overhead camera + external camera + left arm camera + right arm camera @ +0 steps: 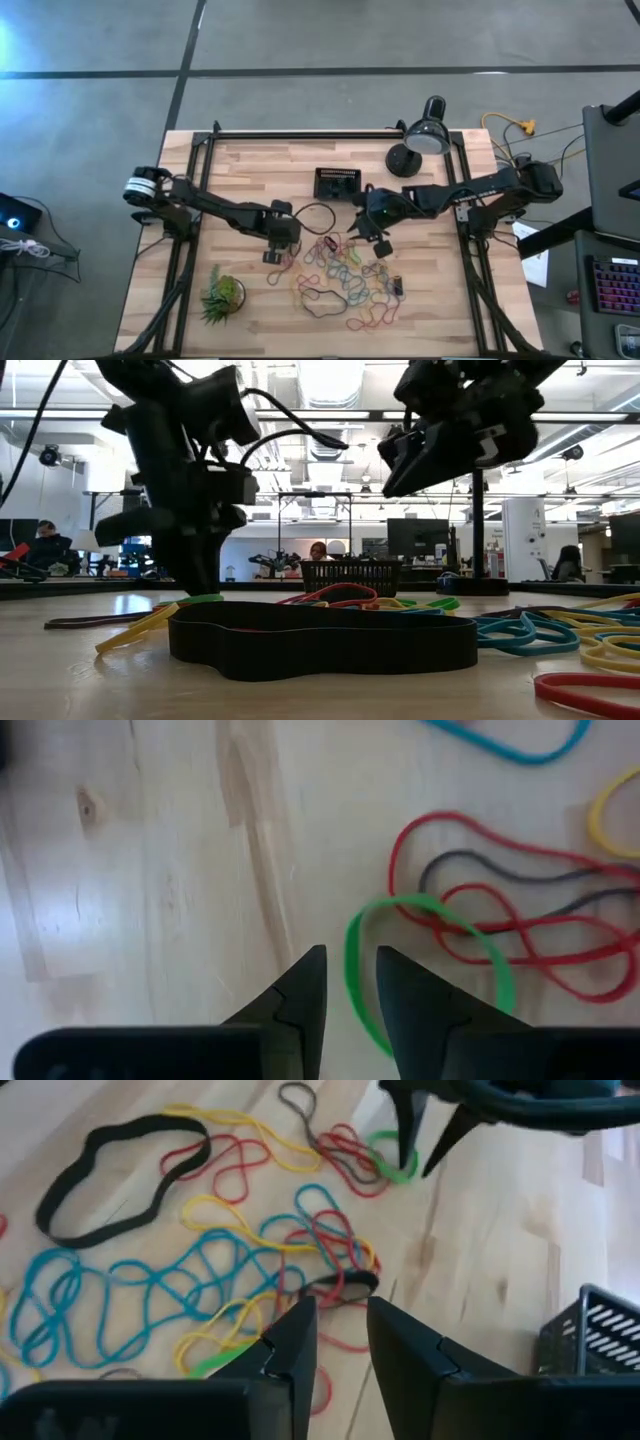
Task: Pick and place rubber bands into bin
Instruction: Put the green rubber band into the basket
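Many coloured rubber bands (340, 278) lie loose on the wooden table, in front of the black slotted bin (337, 182). My left gripper (350, 982) points down at the pile's left edge. It is open, with a narrow gap, and the near edge of a green band (352, 960) shows in that gap. My right gripper (342, 1342) hovers above the pile's far right part, slanting down. It is open with nothing between its fingers. A dark band (340, 1286) lies on the table beyond them. The right wrist view also shows the left fingers (408, 1140) over the green band (392, 1168). My left gripper comes from above with one finger on either side of the green band's near edge (350, 945), which lies flat on the table. Whether the fingertips touch the band or the table I cannot tell.
A black desk lamp (420, 145) stands at the far right of the table. A spiky green plant (222, 295) sits at the near left. A wide black band (320, 640) lies at the near side of the pile. Bare wood shows left of the pile.
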